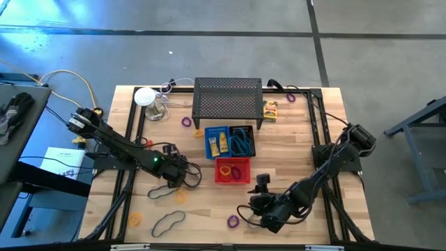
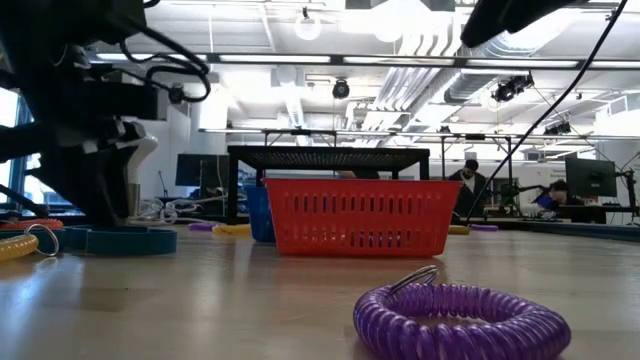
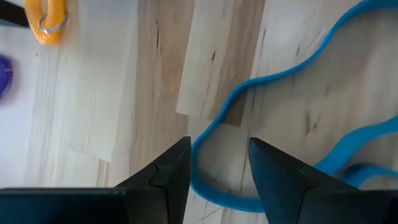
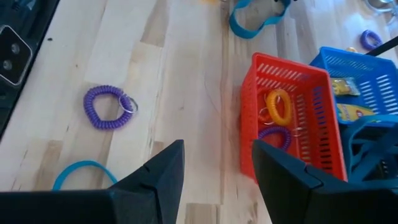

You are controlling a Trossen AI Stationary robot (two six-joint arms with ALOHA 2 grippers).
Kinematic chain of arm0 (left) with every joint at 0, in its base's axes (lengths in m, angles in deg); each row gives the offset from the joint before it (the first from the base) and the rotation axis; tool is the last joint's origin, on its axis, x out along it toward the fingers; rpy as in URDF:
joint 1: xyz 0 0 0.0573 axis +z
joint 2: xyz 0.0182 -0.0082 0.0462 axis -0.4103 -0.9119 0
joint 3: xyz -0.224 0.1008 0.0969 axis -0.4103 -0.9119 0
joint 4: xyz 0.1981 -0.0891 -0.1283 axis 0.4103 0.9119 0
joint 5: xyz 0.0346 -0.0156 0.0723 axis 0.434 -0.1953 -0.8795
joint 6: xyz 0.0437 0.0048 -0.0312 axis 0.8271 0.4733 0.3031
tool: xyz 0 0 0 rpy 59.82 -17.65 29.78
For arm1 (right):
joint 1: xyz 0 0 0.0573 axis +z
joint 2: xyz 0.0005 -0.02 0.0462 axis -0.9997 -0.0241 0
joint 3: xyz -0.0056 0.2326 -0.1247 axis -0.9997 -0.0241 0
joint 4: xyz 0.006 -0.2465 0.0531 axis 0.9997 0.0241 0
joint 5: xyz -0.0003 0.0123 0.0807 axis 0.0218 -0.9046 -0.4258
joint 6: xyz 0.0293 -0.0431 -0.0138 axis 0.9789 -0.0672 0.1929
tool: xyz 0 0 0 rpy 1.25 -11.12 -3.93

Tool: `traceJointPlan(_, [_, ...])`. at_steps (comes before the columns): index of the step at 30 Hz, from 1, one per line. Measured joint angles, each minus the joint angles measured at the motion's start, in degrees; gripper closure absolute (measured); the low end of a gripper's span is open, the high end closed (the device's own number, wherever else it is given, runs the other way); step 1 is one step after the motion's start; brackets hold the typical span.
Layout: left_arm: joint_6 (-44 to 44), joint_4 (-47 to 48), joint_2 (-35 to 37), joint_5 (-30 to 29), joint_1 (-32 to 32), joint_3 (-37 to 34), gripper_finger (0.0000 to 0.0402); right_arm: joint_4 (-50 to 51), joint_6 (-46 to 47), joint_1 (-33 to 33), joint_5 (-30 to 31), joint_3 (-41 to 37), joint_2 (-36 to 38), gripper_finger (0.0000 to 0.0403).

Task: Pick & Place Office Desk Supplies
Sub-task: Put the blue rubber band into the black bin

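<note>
Wood table [image 1: 293, 132] holds the red bin [image 1: 232, 170] at its middle, your landmark. From above you see the left gripper [image 1: 182, 178] just left of it, low over a blue cord [image 1: 164, 193]; its wrist view alone shows the fingers [image 3: 165, 180] parted, gripping nothing, straddling that cord [image 3: 261, 81]. Right gripper [image 1: 259, 210], below the bin, stands open and empty. Its wrist view shows 2 rings inside the bin [image 4: 289, 118]; a purple ring [image 4: 107, 107] lies well apart.

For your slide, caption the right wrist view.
Open right gripper above table, purple coil ring beside red bin.
</note>
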Motion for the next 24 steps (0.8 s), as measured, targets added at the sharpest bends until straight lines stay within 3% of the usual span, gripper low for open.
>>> traceJointPlan(16, [-2.83, -4.28, 0.17, 0.29, 2.16, -4.9, 0.0256, -2.79, 0.35, -0.74, -3.41, -1.33, -0.03, 0.0227])
traceJointPlan(20, [-2.85, -5.19, 0.17, 1.15, 2.52, -5.21, 0.0295, -2.79, 0.42, -0.72, -3.41, -1.33, -0.03, 0.0227])
traceJointPlan(24, [-2.84, -6.92, 0.04, 1.01, 1.66, -5.33, 0.0365, -2.79, 0.31, -0.74, -3.38, -1.33, -0.03, 0.0227])
